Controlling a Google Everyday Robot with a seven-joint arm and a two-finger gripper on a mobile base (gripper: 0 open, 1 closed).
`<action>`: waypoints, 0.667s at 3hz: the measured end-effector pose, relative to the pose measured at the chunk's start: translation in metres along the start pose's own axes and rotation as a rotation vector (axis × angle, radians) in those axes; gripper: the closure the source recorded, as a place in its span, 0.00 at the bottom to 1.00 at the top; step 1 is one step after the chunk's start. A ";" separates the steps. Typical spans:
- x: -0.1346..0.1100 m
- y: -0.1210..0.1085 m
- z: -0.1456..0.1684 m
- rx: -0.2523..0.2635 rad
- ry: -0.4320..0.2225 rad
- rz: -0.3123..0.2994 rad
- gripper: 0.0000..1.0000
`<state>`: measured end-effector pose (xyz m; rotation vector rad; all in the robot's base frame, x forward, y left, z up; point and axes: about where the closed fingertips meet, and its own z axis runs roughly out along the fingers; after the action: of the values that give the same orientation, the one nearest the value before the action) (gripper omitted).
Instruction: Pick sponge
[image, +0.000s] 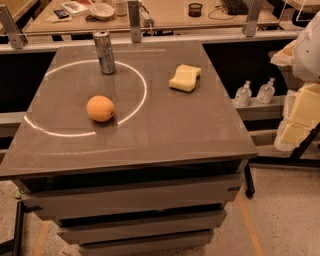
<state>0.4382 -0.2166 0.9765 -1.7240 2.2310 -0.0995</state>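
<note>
The sponge (185, 78) is a pale yellow foam block with wavy notched sides. It lies flat on the dark table top (165, 130), toward the back right. My gripper (296, 120), with pale yellow padding, hangs at the right edge of the view, off the table's right side and higher than the sponge. It is well apart from the sponge and holds nothing that I can see.
A round orange (100, 108) sits left of centre on the table. A tall metal can (104, 52) stands upright at the back left. Two small clear bottles (255, 92) stand on a ledge right of the table. A cluttered desk (160, 12) lies behind.
</note>
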 end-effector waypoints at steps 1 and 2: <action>0.000 0.000 0.000 0.000 0.000 0.000 0.00; -0.002 -0.002 -0.003 0.006 -0.017 0.005 0.00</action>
<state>0.4398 -0.2161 0.9800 -1.7098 2.2198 -0.0901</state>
